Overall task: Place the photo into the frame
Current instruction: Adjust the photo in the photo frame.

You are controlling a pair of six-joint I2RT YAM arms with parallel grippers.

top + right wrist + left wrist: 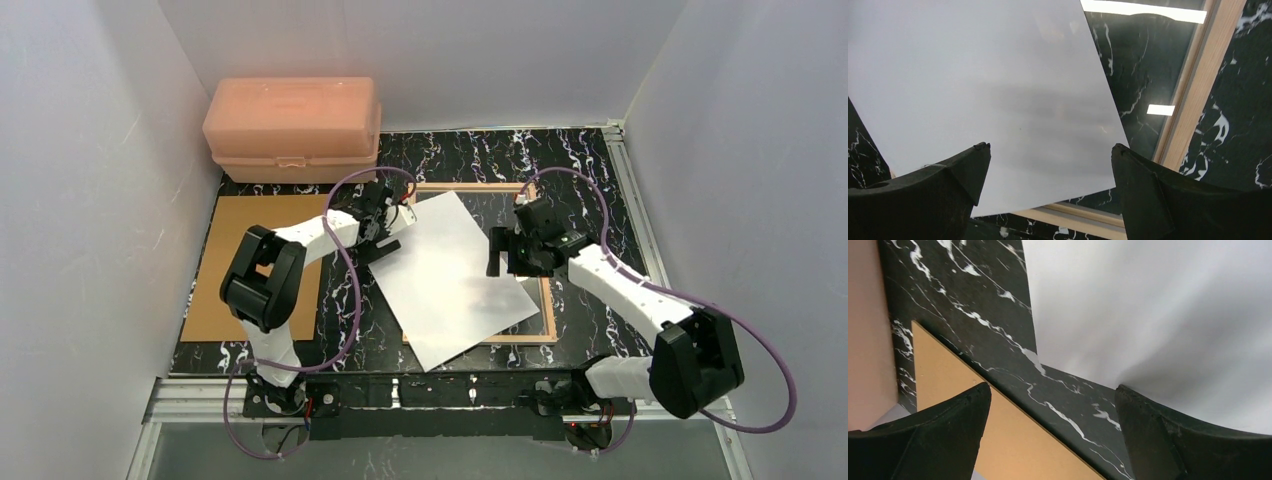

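Observation:
The photo (455, 280) lies white back up, skewed across the frame (548, 312), whose tan wood edges show at the top, right and bottom. My left gripper (378, 235) hovers by the photo's upper left corner. It is open, and the left wrist view shows nothing between its fingers (963, 415), only marble table and brown backing board below and the photo (1148, 315) to the right. My right gripper (505, 255) is open over the photo's right side. In the right wrist view the photo (983, 85) covers part of the clear pane (1138, 75), beside the frame (1198, 85).
A brown backing board (235, 270) lies flat at the left of the black marble table (600, 170). A pink plastic box (292, 128) stands at the back left. White walls close in three sides.

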